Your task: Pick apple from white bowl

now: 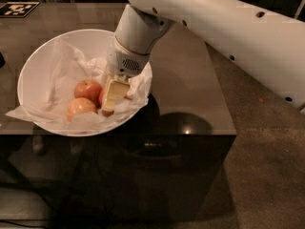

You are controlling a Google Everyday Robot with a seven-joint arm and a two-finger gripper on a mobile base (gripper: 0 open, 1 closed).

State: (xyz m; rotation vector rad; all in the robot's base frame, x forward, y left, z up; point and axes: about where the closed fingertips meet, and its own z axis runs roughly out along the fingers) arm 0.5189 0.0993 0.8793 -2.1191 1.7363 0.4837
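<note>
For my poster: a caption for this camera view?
Robot gripper low in the white bowl, over a half-hidden apple.

White arm (228, 27) from upper right, gripper (113, 98) low at left-centre, pointed downward.

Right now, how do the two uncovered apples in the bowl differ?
The back apple is redder; the front apple is paler, yellow-pink. The back apple lies deeper in the white bowl; the front apple sits nearer its front rim. Both are round, rest on the crumpled paper, and lie beside the gripper, which is down on a third apple.
</note>
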